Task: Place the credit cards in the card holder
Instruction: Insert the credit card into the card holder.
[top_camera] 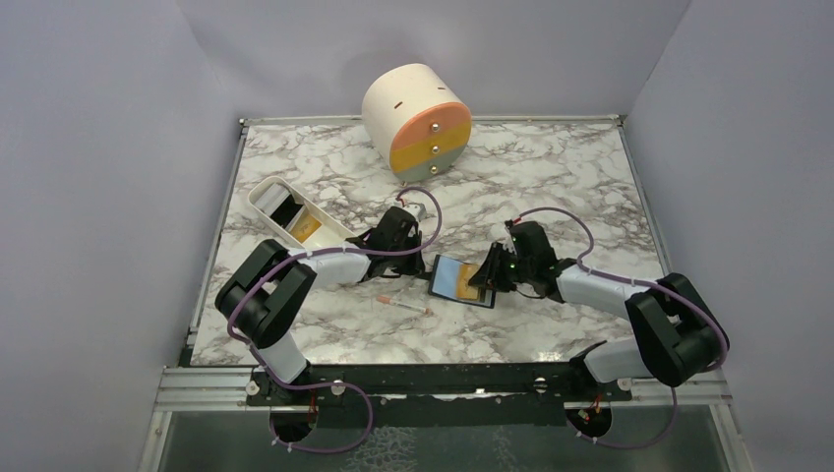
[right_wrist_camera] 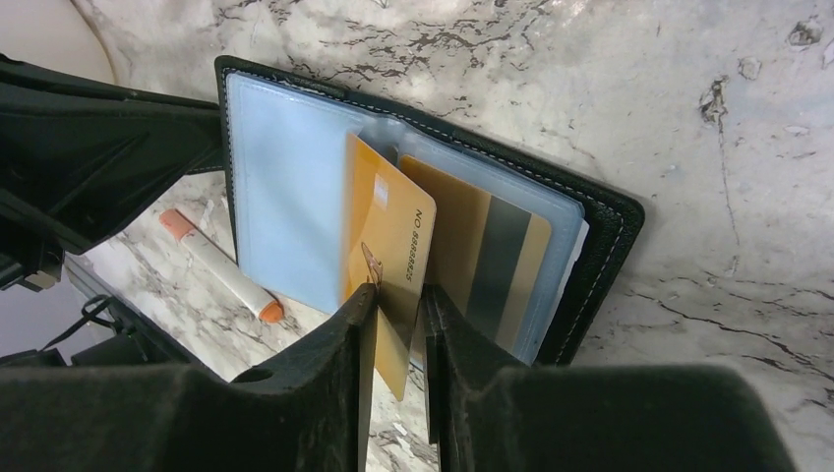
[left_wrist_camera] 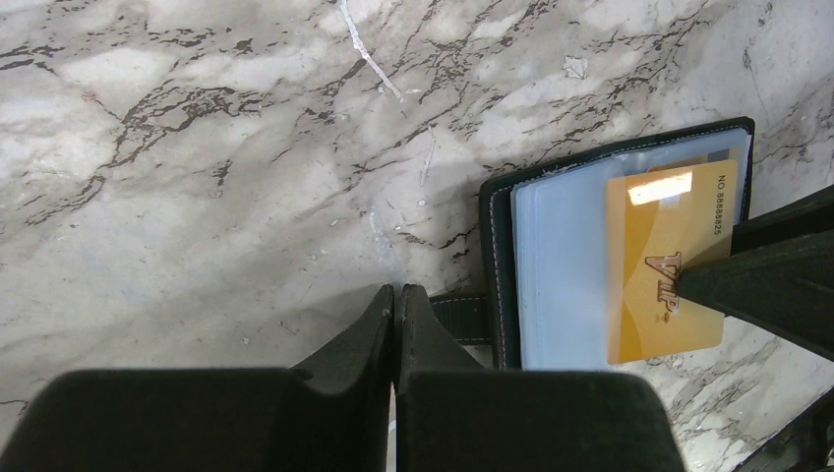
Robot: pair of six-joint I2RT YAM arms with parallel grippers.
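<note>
Surface [top_camera: 551,177] of veined marble carries everything. At its far edge lies a round drawer box [top_camera: 417,121]. At far left is a white tray [top_camera: 270,200] with something orange-yellow inside; whether that is another card cannot be told.

Near the middle the card holder [top_camera: 450,278] lies spread open, inner side up, between the two arms. The left pincer [left_wrist_camera: 395,295] has its fingers pressed together with nothing visible between them. Its tip sits at the strap on the holder's left edge, apparently pinning the case down.

The right pincer [right_wrist_camera: 398,300] stands at the holder's near right side, jaws a narrow gap apart with an orange-yellow card [right_wrist_camera: 393,231] between them. Whether they pinch it or have let go cannot be told. That card is tilted, its far end at the mouth of a clear sleeve [right_wrist_camera: 285,206] and its near end jutting past the holder's edge, so it looks only partly seated.

A striped card [right_wrist_camera: 497,265] lies flat in the right-hand pocket, which counts as done. No blue card shows. A small white-and-pink stick [right_wrist_camera: 221,265] lies on the surface just beside the holder, untouched.

Judged from this, one card is stowed and a second needs pushing home.
</note>
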